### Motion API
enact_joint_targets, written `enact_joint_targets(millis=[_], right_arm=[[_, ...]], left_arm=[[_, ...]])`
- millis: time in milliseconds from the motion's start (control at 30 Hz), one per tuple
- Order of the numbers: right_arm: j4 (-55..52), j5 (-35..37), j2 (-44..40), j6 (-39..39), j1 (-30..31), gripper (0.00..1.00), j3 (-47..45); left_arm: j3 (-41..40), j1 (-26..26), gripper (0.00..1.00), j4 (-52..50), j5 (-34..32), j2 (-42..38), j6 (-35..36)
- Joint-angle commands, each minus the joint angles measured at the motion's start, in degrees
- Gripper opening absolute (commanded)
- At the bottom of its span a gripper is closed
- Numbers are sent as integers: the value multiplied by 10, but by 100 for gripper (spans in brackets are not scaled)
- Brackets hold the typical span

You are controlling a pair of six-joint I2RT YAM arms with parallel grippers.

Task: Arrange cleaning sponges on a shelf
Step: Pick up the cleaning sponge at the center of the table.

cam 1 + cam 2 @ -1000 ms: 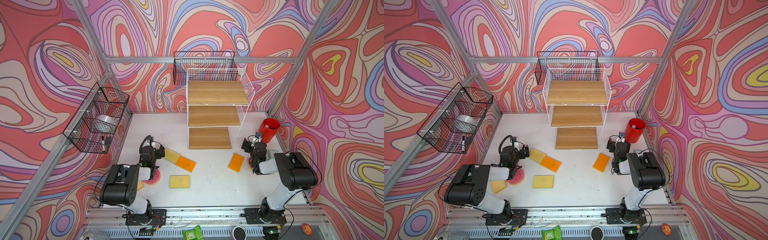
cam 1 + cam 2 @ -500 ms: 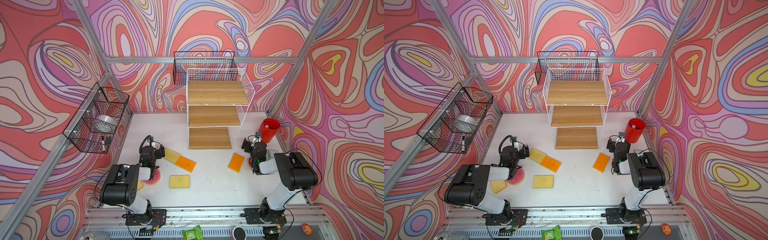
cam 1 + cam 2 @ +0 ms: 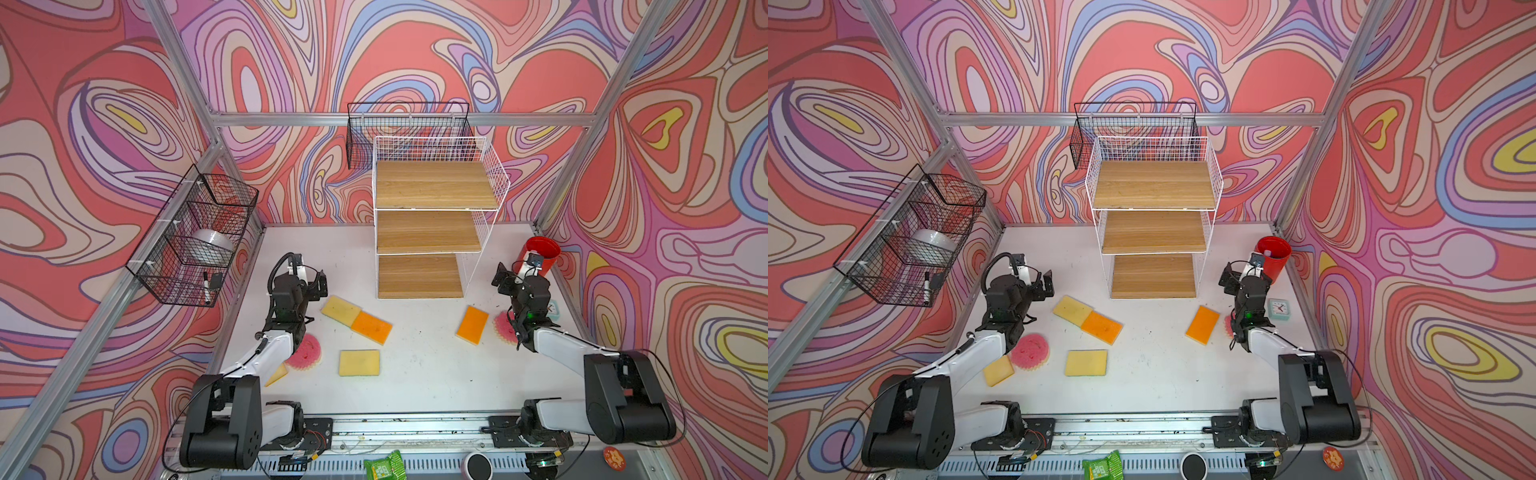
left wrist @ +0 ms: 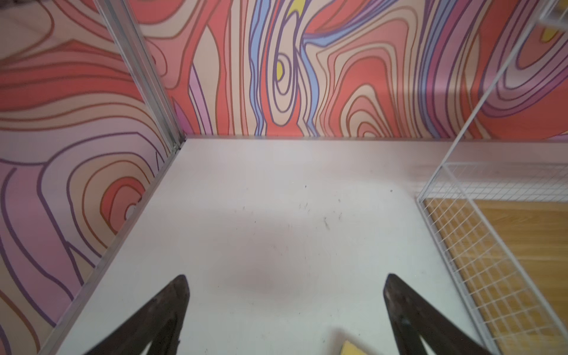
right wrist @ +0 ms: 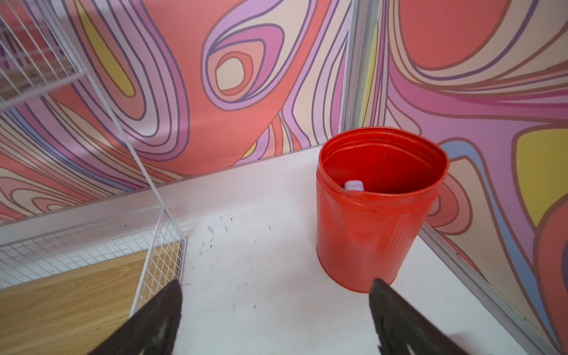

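Observation:
The white wire shelf (image 3: 432,216) with three bare wood boards stands at the back of the table. Several cleaning sponges lie flat in front of it. A yellow-side-up one (image 3: 340,309) touches an orange one (image 3: 371,327), and another yellow one (image 3: 359,362) lies nearer. A round pink one (image 3: 305,352) sits partly under my left arm. At the right lie an orange one (image 3: 472,324) and a pink one (image 3: 503,328). My left gripper (image 4: 285,279) is open over bare table, a yellow sponge corner (image 4: 353,349) beside it. My right gripper (image 5: 275,284) is open and empty beside the shelf's lowest board (image 5: 76,276).
A red can (image 5: 375,215) stands just beyond my right gripper, by the right wall. A mint clock (image 3: 1278,309) sits next to my right arm. Black wire baskets hang on the left wall (image 3: 195,237) and behind the shelf (image 3: 409,133).

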Motion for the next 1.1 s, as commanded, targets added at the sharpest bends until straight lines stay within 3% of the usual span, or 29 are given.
enact_joint_targets(millis=[0, 100, 233, 400, 567, 633, 867, 1067], right_arm=[[-149, -1, -60, 44, 2, 98, 22], [-236, -23, -122, 66, 3, 97, 40], [-327, -86, -182, 100, 5, 94, 54], [-411, -142, -191, 112, 35, 98, 77], [-463, -127, -175, 88, 170, 98, 104], [-468, -154, -153, 85, 228, 98, 116], [-474, -151, -50, 44, 427, 94, 169], [-448, -197, 25, 9, 477, 88, 189]], left_arm=[[27, -36, 100, -143, -21, -41, -10], [71, -88, 100, -241, -55, -55, 2], [158, -127, 93, -410, -84, -41, -53], [147, -188, 92, -466, -127, -71, -142], [90, -216, 93, -453, -142, -106, -259], [67, -215, 100, -431, -131, -120, -272], [65, -213, 100, -432, -105, -127, -303], [132, -209, 100, -577, -185, -93, -409]])
